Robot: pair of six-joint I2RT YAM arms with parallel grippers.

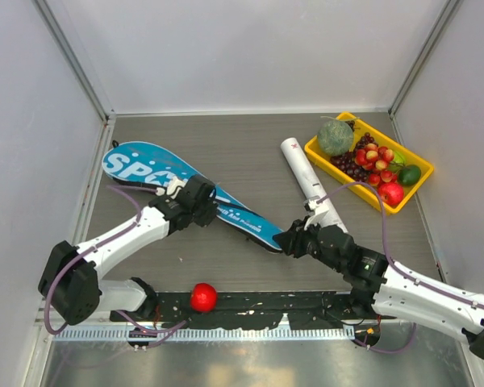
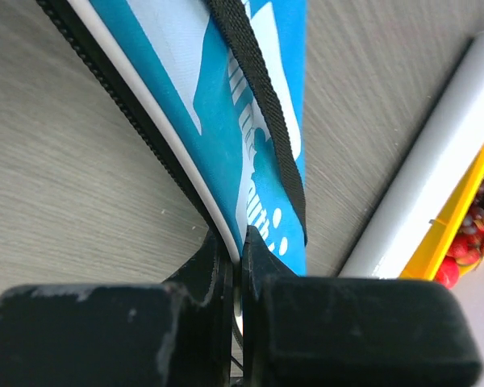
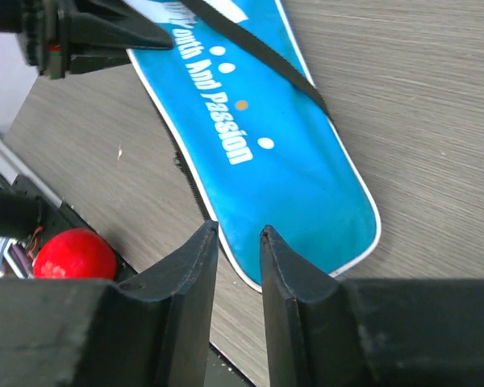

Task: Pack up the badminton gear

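Tabletop [image 1: 250,153], grey woodgrain, between white walls [image 1: 250,48], bears racket cover [image 1: 133,165].

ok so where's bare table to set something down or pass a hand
Bare: the grey table along the back wall, between the long blue fabric racket cover and white cardboard tube; also the front strip between cover and red ball. Crowded: tube beside the yellow plastic fruit tray; left pincer clamped on the cover, right pincer at its tip.

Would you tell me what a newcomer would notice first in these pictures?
The blue racket cover lies diagonally across the table, the left claw shut on its edge, the right claw open at its narrow end. A yellow fruit tray sits far right; a red ball lies at the near edge.
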